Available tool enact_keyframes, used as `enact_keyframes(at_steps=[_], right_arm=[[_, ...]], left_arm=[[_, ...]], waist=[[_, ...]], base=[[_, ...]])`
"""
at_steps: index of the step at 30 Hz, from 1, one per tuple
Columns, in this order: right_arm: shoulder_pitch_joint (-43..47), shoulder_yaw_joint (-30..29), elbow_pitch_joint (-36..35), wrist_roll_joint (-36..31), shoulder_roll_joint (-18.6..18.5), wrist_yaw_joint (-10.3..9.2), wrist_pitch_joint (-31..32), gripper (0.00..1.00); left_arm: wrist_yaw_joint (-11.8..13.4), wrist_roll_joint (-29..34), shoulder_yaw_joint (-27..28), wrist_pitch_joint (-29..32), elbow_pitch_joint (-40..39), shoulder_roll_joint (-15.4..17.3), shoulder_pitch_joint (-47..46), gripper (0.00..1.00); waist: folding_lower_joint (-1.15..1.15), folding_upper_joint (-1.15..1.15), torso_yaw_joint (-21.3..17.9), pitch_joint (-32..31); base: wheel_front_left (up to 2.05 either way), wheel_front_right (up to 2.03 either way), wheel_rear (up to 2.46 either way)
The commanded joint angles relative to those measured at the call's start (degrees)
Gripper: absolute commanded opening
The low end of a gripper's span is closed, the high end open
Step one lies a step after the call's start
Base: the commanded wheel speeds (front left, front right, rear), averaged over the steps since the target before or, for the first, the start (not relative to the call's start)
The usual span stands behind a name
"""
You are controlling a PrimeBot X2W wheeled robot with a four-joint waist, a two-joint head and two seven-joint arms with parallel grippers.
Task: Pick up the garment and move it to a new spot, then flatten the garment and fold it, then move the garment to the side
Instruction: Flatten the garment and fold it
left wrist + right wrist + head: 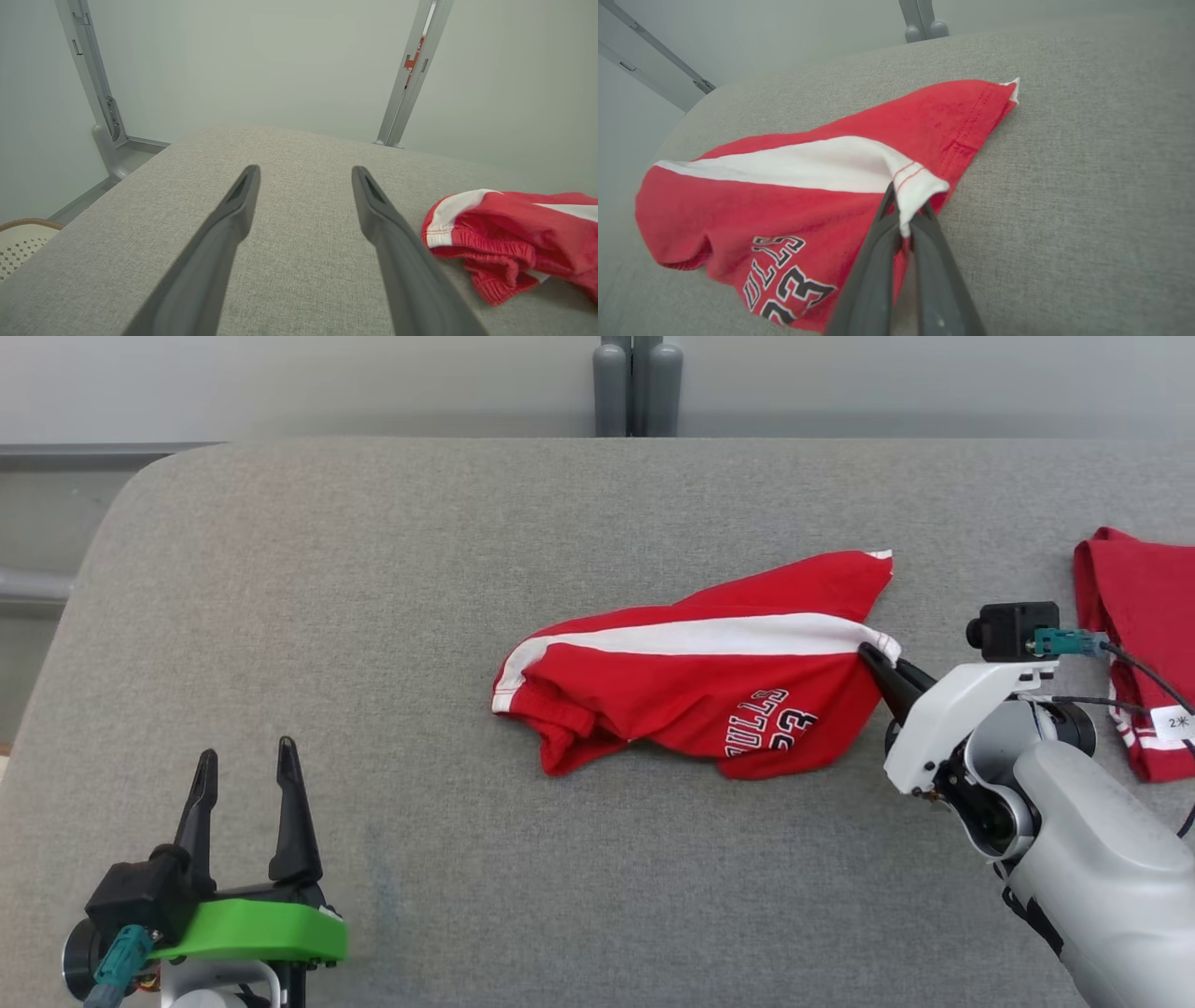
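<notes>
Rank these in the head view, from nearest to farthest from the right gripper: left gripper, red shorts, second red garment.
1. Red shorts, centre, pinched by the right gripper.
2. Second red garment, right edge.
3. Left gripper, lower left.

Soft cloth on coarse weave.
Red-and-white matt knit cloth shorts [691,700]; rough grey woven fabric tabletop [373,616]; smooth green plastic bracket [252,933]; grey metal posts [638,387].

The head view looks steeply down on the grey fabric counter [373,569] from well above. The left wrist view sits low, facing along the left pincer [306,170] toward the far wall [280,56]. The right wrist view peers close along the right pincer [906,212]. All three share the red Bulls shorts [691,681].
</notes>
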Motion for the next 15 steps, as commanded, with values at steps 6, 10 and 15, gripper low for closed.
enact_keyframes(at_steps=[6, 10, 15], right_arm=[[3.03, 1.93, -4.61, 1.19, -5.54, 0.0, 1.01, 0.0], [4.63, 2.31, -6.14, 2.32, -8.39, 0.01, 2.52, 0.0], [6.31, 3.09, -5.67, 2.55, -9.03, 0.01, 3.53, 0.13]], left_arm=[[-0.21, 0.59, 0.14, -0.14, 0.7, 0.56, 0.64, 1.0], [-0.32, 0.28, -0.09, -0.01, 0.96, 0.66, 0.52, 1.0], [-0.26, -0.12, -0.25, 0.16, 1.32, 0.91, 0.29, 1.0]], waist=[[0.0, 0.0, -4.55, -2.27], [0.0, 0.0, -5.55, -2.34], [0.0, 0.0, -6.15, -2.34]], base=[[0.0, 0.0, 0.0], [0.0, 0.0, 0.0], [0.0, 0.0, 0.0]])
